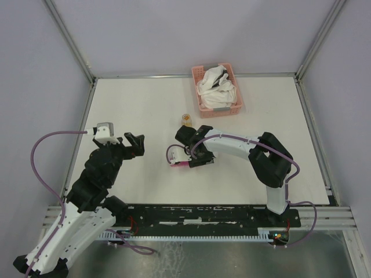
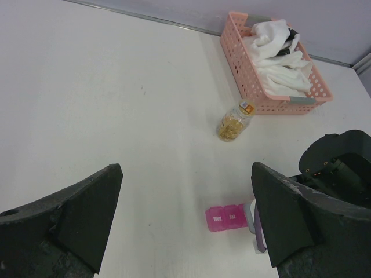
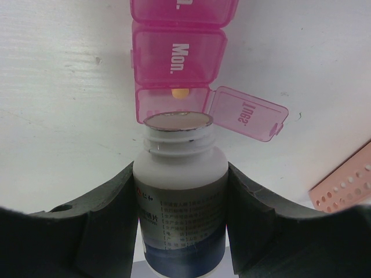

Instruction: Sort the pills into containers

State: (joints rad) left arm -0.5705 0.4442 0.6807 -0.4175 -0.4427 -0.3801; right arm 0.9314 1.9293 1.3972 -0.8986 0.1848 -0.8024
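The containers are a magenta pill-box strip (image 3: 177, 55) lying on the white table, also seen from above (image 1: 179, 165) and in the left wrist view (image 2: 225, 219). One compartment has its lid flipped open, and a yellow pill (image 3: 180, 92) lies inside it. My right gripper (image 3: 179, 169) is shut on a white pill bottle (image 3: 179, 197), which is uncapped, with its mouth right at that open compartment. From above, the right gripper (image 1: 186, 155) sits at the strip's right end. My left gripper (image 1: 137, 146) stands open and holds nothing, well left of the strip, which shows between its jaws (image 2: 185, 226).
A small clear jar of yellow pills (image 1: 186, 120) (image 2: 233, 123) stands just beyond the strip. A pink lattice basket (image 1: 203, 106) (image 2: 235, 55) with white cloths sits at the back middle. Metal frame rails edge the table.
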